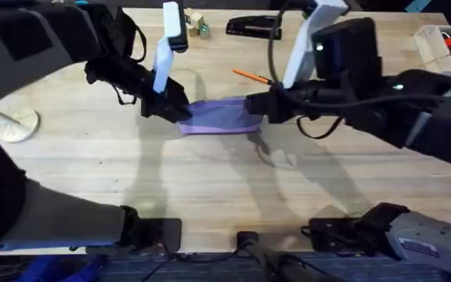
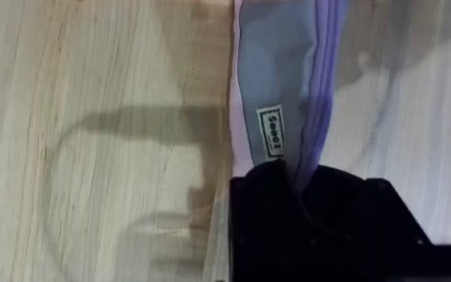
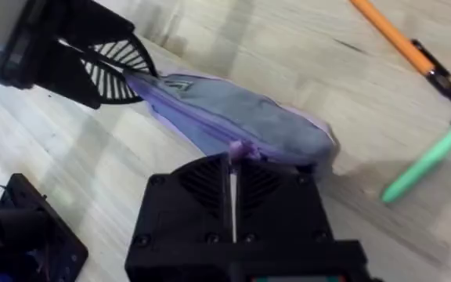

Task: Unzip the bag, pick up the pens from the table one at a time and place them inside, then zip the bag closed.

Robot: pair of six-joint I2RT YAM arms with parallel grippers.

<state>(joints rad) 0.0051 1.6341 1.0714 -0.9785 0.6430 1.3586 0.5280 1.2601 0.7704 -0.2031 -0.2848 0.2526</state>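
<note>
Lavender bag [image 1: 219, 116] lies mid-table [image 1: 210, 184]. L gripper [image 1: 174, 108] pinches its left end, R gripper [image 1: 258, 106] is clamped on the zipper pull near its right end. R wrist cam adds a green pen [image 3: 433, 155] beside the orange pen [image 3: 402, 47]; overhead has just the orange one, behind the bag. Zipper state unclear. Front of table open.

I work at an office-like robot bench: a pale plank desk [image 1: 225, 188] carrying a black stapler [image 1: 254, 28], a white box of markers [image 1: 438, 43], and my arms' cabled bases.
</note>
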